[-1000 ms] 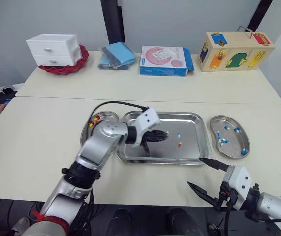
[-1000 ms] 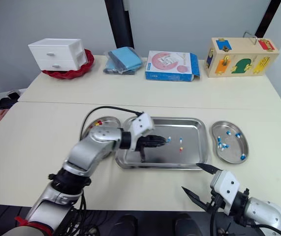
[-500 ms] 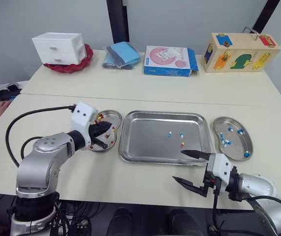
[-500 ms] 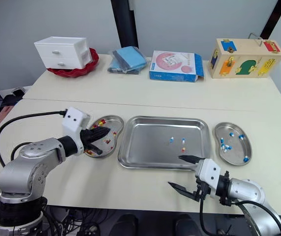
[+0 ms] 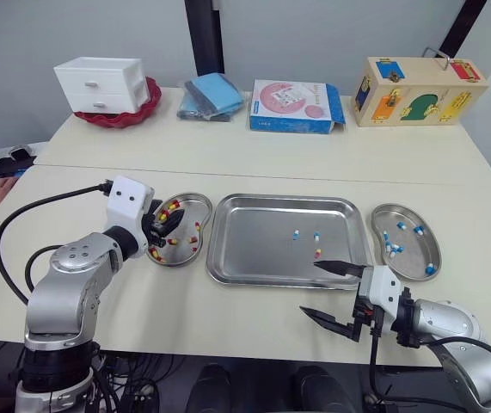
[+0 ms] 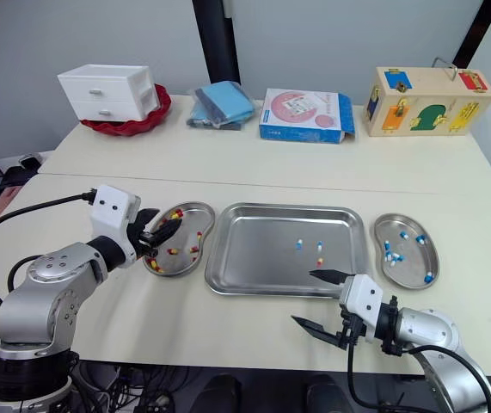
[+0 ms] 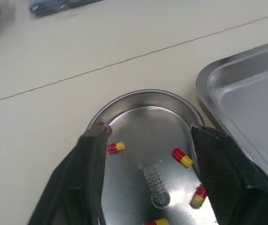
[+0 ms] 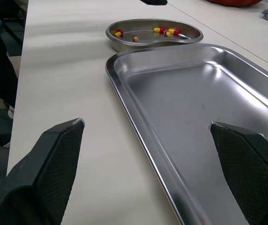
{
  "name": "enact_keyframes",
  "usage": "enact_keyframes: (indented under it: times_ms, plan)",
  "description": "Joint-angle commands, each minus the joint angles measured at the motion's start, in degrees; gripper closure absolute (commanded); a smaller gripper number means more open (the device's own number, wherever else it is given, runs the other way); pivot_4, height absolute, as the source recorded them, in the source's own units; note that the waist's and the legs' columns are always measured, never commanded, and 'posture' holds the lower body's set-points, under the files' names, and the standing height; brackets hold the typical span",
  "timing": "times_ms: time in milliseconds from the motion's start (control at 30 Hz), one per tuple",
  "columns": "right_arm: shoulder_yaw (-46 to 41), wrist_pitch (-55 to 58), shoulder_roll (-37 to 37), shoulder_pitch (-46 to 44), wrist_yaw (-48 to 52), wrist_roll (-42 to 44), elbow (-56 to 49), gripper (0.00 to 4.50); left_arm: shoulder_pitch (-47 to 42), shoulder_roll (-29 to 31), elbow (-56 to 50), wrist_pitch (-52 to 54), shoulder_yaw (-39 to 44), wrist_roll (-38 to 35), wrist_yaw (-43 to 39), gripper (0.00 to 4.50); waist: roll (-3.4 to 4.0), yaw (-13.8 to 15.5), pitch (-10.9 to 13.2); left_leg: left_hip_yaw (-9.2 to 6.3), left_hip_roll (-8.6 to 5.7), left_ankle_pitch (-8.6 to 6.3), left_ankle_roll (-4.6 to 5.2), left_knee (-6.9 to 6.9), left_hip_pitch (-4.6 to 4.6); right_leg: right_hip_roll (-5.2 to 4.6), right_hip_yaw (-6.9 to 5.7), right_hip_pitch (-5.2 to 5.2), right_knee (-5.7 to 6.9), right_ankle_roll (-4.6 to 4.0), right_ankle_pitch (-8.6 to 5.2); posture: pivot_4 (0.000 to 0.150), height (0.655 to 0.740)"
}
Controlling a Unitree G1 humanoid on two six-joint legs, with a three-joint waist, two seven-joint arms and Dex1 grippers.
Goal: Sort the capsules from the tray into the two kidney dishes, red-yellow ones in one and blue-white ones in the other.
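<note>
Three capsules lie right of centre in the tray (image 5: 254, 245): a blue-white pair (image 5: 296, 233) side by side, and a red-yellow capsule (image 5: 316, 253) nearer the robot. At the tray's near rim sits the right claw (image 5: 310, 288), wide open and empty, one fingertip (image 5: 322, 266) just beside the red-yellow capsule, hence the nearer arm. Over the left dish (image 5: 204, 211) of red-yellow capsules hovers the left claw (image 5: 161, 229), open and empty, well apart.

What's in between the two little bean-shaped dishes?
The big steel tray sits between the left dish and the right dish, holding three capsules, seen in the left eye view.
</note>
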Motion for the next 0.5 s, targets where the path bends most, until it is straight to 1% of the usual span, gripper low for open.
enact_keyframes:
  times_ms: [33, 67, 100, 300, 500]
  plan:
    - [-0.48, 0.10, 0.09, -0.14, -0.30, 1.47, -1.60, 0.00, 0.54, 0.74, 0.35, -4.40, -0.79, 1.37, 0.34, 0.42, 0.00, 0.00, 0.00, 0.00, 0.00, 0.00, 0.00, 0.00, 0.00, 0.00, -0.01, 0.00, 0.00, 0.00, 0.00, 0.150, 0.7400]
    - [-0.52, 0.12, 0.04, -0.14, -0.31, 1.51, -1.57, 0.00, 0.61, 0.58, 0.56, -4.66, -0.82, 1.23, 0.42, 0.12, 0.00, -0.01, 0.00, 0.00, 0.00, 0.00, 0.00, 0.00, 0.00, 0.00, 0.00, 0.00, 0.00, 0.00, 0.00, 0.150, 0.7400]
    - [-0.58, 0.12, -0.03, -0.12, -0.30, 1.54, -1.55, 0.00, 0.66, 0.24, 0.73, -4.83, -0.70, 0.79, 0.37, 0.05, 0.00, -0.01, 0.00, 0.00, 0.00, 0.00, 0.00, 0.00, 0.00, 0.00, 0.00, 0.00, 0.00, 0.00, 0.00, 0.150, 0.7400]
    - [-1.04, -0.10, -0.45, 0.08, 0.02, 1.69, -1.37, 0.00, 1.38, -2.18, 0.55, -4.19, 1.69, -2.83, 0.47, 0.05, 0.00, -0.01, 0.00, 0.01, 0.00, 0.00, 0.00, 0.00, -0.01, 0.00, 0.00, 0.00, 0.00, 0.00, 0.00, 0.150, 0.7400]
    - [-1.40, -0.54, -0.50, 0.36, -0.06, 1.70, -1.26, 0.00, 3.96, -1.89, -0.78, -5.17, 6.23, -7.05, -1.03, 0.05, 0.00, -0.04, 0.00, 0.00, 0.01, 0.00, 0.00, -0.01, 0.00, 0.00, 0.00, -0.01, 0.01, 0.00, 0.00, 0.150, 0.7400]
